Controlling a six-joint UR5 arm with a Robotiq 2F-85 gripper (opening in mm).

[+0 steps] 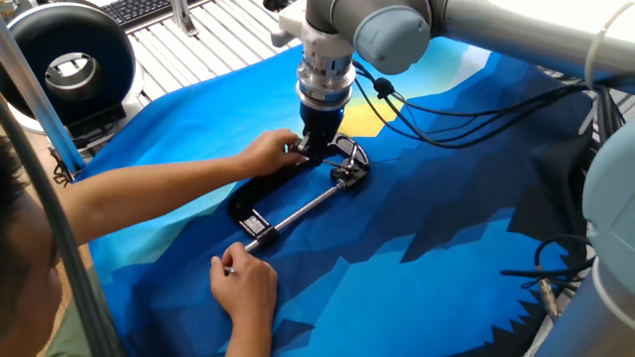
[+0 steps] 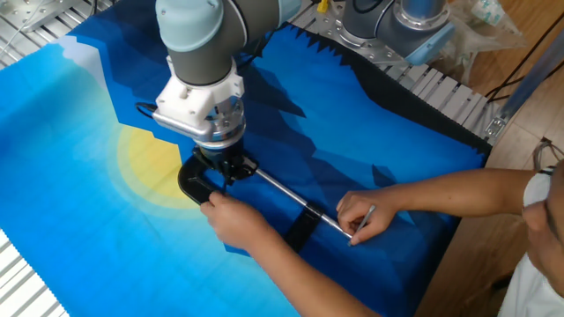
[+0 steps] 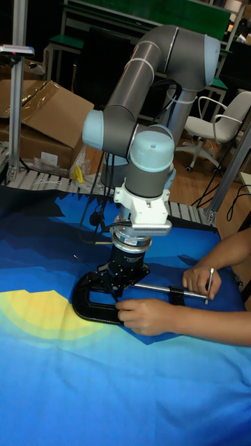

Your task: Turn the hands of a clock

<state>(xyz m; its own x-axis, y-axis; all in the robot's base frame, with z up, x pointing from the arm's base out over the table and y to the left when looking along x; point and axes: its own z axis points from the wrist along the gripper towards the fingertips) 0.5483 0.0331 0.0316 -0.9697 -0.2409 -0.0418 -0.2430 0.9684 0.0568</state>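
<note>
A black C-clamp (image 1: 353, 156) (image 2: 189, 181) (image 3: 86, 304) lies on the blue cloth, its silver screw rod (image 1: 309, 205) (image 2: 284, 195) (image 3: 164, 286) pointing away from the jaw. My gripper (image 1: 315, 154) (image 2: 222, 166) (image 3: 125, 278) points straight down into the clamp's jaw. Its fingertips are lost against the black clamp, so their state does not show. No clock is in view. One person's hand (image 1: 270, 152) (image 2: 234, 220) (image 3: 143, 315) grips the clamp frame right beside the gripper. A second hand (image 1: 244, 275) (image 2: 362, 217) (image 3: 198, 279) holds the rod's handle end.
Black cables (image 1: 446, 109) trail from the wrist across the cloth. A round black device (image 1: 69, 59) and a keyboard (image 1: 149, 8) stand at the back left. Another robot base (image 2: 414, 18) sits beyond the cloth's edge, and a cardboard box (image 3: 35, 118) stands behind the table.
</note>
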